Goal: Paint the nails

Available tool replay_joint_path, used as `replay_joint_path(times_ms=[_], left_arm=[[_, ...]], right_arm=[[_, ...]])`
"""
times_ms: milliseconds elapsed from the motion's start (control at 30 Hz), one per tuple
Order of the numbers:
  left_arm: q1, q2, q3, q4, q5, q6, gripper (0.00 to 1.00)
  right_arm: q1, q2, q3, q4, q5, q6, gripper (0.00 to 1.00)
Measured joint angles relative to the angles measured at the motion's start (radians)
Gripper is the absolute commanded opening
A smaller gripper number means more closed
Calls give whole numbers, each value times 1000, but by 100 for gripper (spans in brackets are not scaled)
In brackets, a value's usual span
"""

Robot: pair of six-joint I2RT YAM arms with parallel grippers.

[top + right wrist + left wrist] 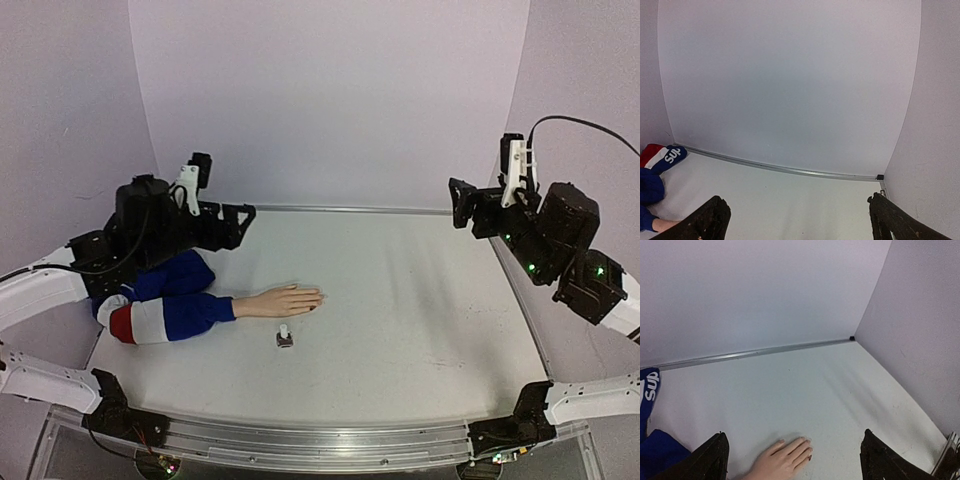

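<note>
A peach mannequin hand lies flat on the table, fingers pointing right, its arm in a blue, white and red striped sleeve. Its tiny nails are at the fingertips; one looks dark in the left wrist view. A small white-capped polish bottle stands just in front of the hand. My left gripper is open and empty, raised behind the sleeve. My right gripper is open and empty, high at the far right. The hand shows low in the left wrist view.
Lilac walls close the table at the back and both sides. A metal rail runs along the back edge. The sleeve end shows at the left of the right wrist view.
</note>
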Motion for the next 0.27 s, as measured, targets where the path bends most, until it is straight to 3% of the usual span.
replay_joint_path(times_ms=[267], left_arm=[[23, -172, 45, -25, -124, 143, 99]], right_arm=[[0, 8, 6, -22, 6, 13, 98]])
